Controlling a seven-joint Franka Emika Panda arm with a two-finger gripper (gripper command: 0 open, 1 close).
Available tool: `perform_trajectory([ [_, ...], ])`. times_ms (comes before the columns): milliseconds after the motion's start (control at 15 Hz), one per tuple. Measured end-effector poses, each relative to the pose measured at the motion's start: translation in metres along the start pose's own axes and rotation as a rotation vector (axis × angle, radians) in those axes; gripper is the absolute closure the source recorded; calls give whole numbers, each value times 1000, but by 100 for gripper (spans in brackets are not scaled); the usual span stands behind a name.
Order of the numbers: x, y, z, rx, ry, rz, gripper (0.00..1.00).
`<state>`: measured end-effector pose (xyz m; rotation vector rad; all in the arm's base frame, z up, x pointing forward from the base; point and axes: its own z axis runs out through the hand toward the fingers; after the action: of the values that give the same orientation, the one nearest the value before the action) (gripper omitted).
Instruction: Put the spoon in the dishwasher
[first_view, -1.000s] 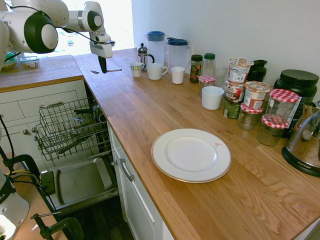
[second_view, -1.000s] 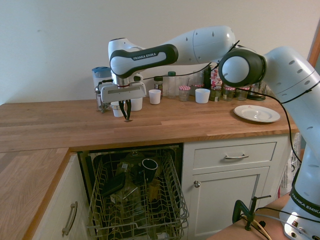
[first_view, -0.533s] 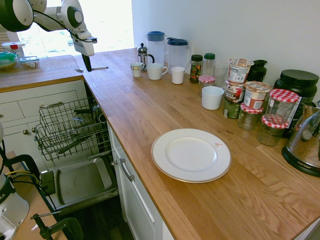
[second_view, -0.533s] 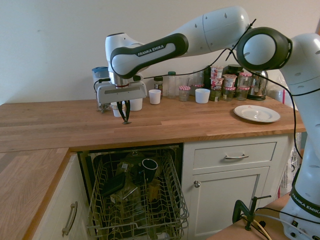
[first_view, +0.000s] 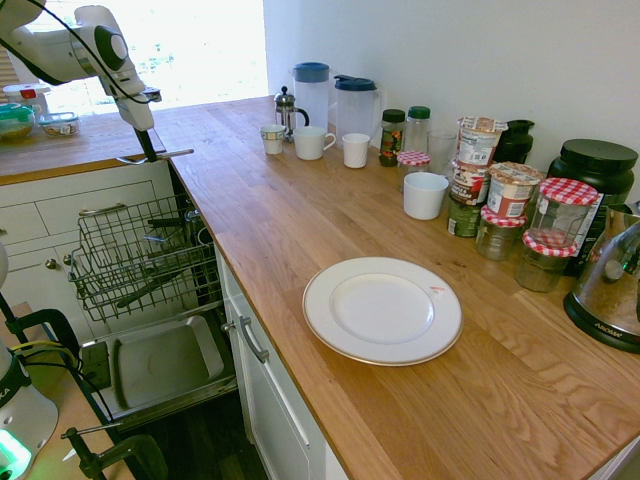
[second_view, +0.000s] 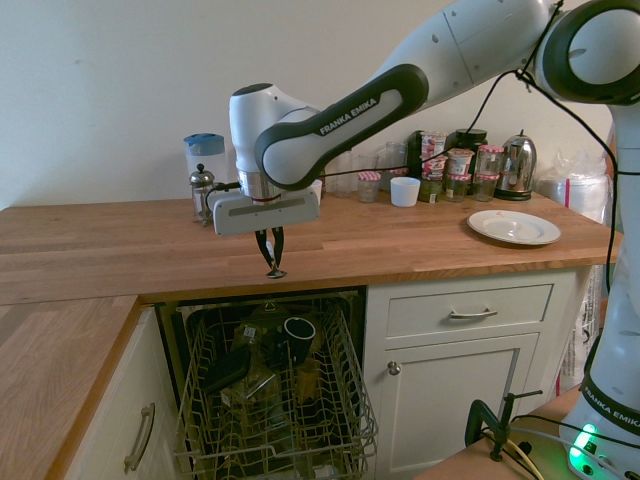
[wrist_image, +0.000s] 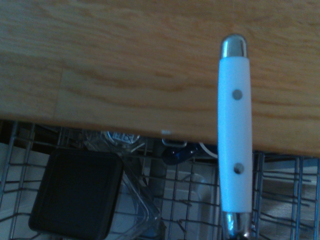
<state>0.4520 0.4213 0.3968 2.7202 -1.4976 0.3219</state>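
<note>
My gripper (first_view: 150, 150) is shut on the spoon (first_view: 176, 154), which sticks out level from the fingers. It hangs just above the front edge of the wooden counter (first_view: 300, 220), over the open dishwasher. In the second exterior view the gripper (second_view: 270, 258) points straight down with the spoon (second_view: 272, 271) end-on at its tips, directly above the pulled-out wire rack (second_view: 340, 400). The wrist view shows the spoon's white riveted handle (wrist_image: 234, 140) crossing the counter edge, with the rack's wires beneath. The dishwasher's rack (first_view: 100, 250) and its dropped grey door (first_view: 160, 365) lie below the gripper.
A black mug (second_view: 298, 330) and other dishes sit in the rack. On the counter stand a white plate (first_view: 382, 310), white cups (first_view: 424, 194), two jugs (first_view: 356, 105), a small coffee press (first_view: 288, 110), several jars (first_view: 560, 215) and a kettle (first_view: 612, 285). White cupboards (second_view: 465, 370) flank the dishwasher.
The arm has carried the spoon from over the counter out to its front edge above the dishwasher rack, and a little lower. The grip has stayed shut.
</note>
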Motion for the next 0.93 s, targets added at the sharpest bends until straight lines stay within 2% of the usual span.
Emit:
perform_trajectory([
  [267, -51, 20, -3, 7, 19, 25, 100],
  [667, -73, 35, 74, -41, 1, 73, 100],
  [933, -91, 70, 116, -70, -13, 103, 100],
])
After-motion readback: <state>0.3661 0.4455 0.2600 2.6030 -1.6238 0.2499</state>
